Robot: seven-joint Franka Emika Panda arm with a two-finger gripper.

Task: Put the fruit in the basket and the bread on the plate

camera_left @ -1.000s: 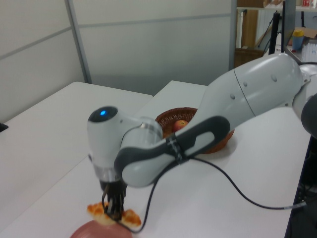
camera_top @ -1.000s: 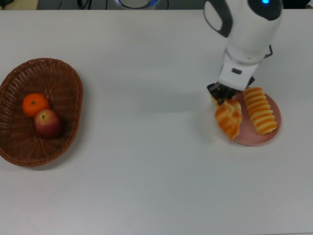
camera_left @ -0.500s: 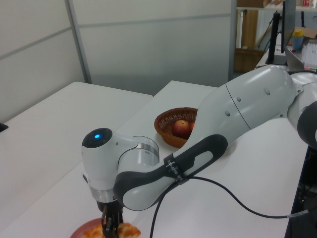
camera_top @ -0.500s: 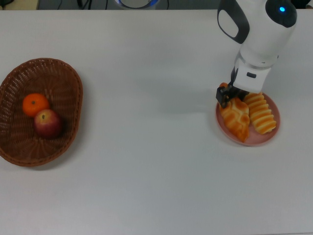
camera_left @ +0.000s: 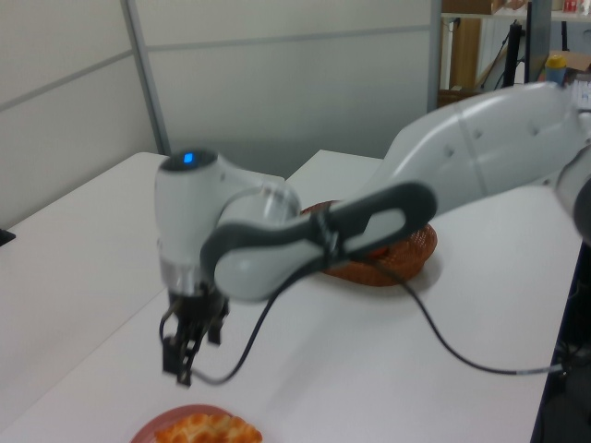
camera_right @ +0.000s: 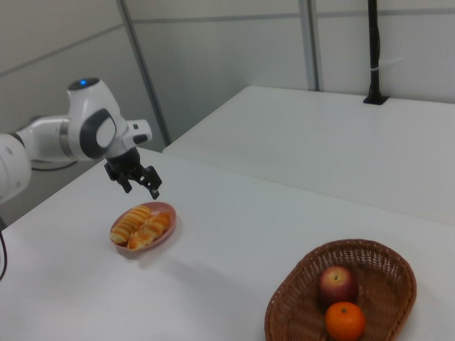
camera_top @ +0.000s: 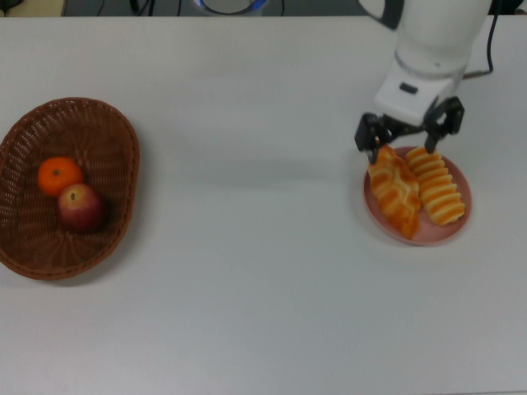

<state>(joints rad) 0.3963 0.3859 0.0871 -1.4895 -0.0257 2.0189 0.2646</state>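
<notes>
— Fruit count? Two pieces, a tangerine [camera_top: 60, 174] and an apple [camera_top: 80, 206], touching each other inside the one wicker basket [camera_top: 115, 140] at the top view's left.

— And bread: two pieces as well, a braided loaf [camera_top: 395, 194] and a ridged roll [camera_top: 437, 186], side by side on the single pink plate [camera_top: 429, 234] (the loaf's tips reach the rim).

— The gripper [camera_top: 409, 136]?

— Fingers spread apart, holding nothing, raised above the plate's far edge; the right view shows clear air between it and the bread.

— Anything one view keeps to itself?

— The left view cuts the plate off at its bottom edge and hides most of the basket behind the arm; the right view shows both fruits plainly.
</notes>
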